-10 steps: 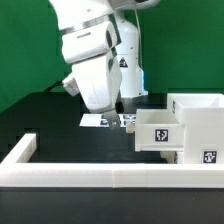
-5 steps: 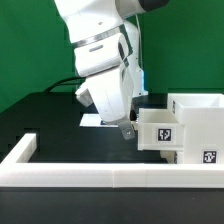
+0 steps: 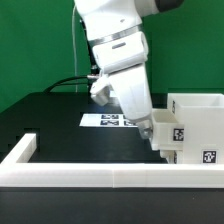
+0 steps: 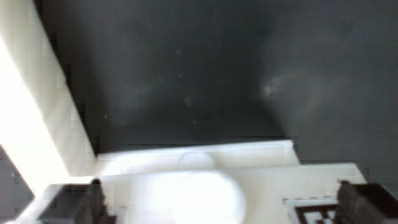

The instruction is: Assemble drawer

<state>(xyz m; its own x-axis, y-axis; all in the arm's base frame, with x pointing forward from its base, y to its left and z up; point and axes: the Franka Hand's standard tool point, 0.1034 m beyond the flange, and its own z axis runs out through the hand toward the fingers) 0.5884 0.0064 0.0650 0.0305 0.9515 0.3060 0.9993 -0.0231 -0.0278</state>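
Gripper (image 3: 151,133) at right-centre of exterior frame, against small drawer box (image 3: 168,135); fingers (image 4: 79,199) spread either side, no grip confirmed. Risk: skewed contact jams box inside outer housing (image 3: 203,125).

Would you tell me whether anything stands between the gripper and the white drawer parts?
Nothing visible does. In the exterior view the gripper is already right at the smaller drawer box, which juts from the larger drawer housing; whether they touch is unclear.

White drawer parts (image 3: 195,125) with black-and-white tags; black table (image 3: 60,125).
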